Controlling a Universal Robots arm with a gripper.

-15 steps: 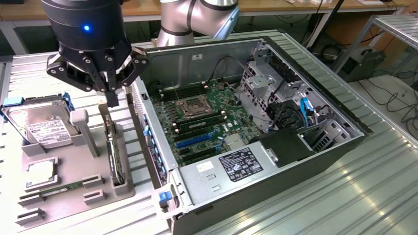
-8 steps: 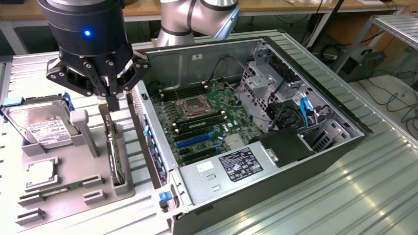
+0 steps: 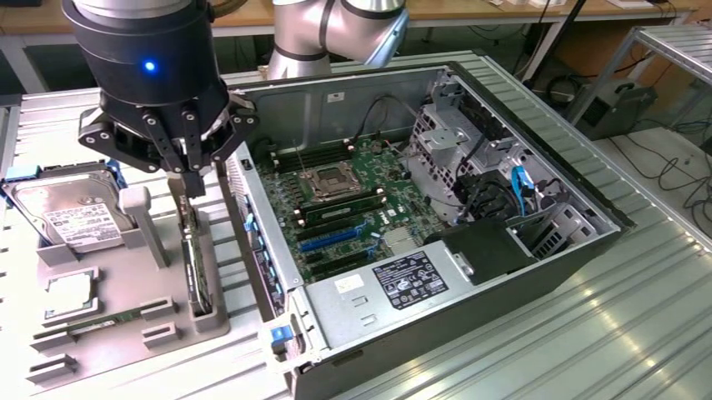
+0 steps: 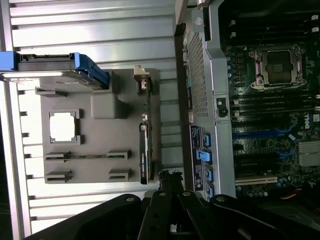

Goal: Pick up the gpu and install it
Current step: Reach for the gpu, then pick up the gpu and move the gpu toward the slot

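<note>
The gpu point(image 3: 199, 271) is a thin black card standing on edge in a slot of the grey holder tray point(image 3: 122, 333), with its pale bracket strip point(image 3: 178, 208) at the far end. My gripper point(image 3: 188, 185) hangs high up, to one side of the card, fingers shut together with nothing between them and apart from the card. In the wrist view the gpu point(image 4: 144, 150) sits edge-on in the tray point(image 4: 100, 107), a short way from my shut gripper point(image 4: 167, 179).
The open computer case point(image 3: 579, 242) lies right beside the tray, with the motherboard point(image 3: 345, 208) and its blue card slots point(image 3: 332, 239) exposed. On the tray are a silver hard drive point(image 3: 69, 218), a processor point(image 3: 69, 292) and a green memory stick point(image 3: 106, 321).
</note>
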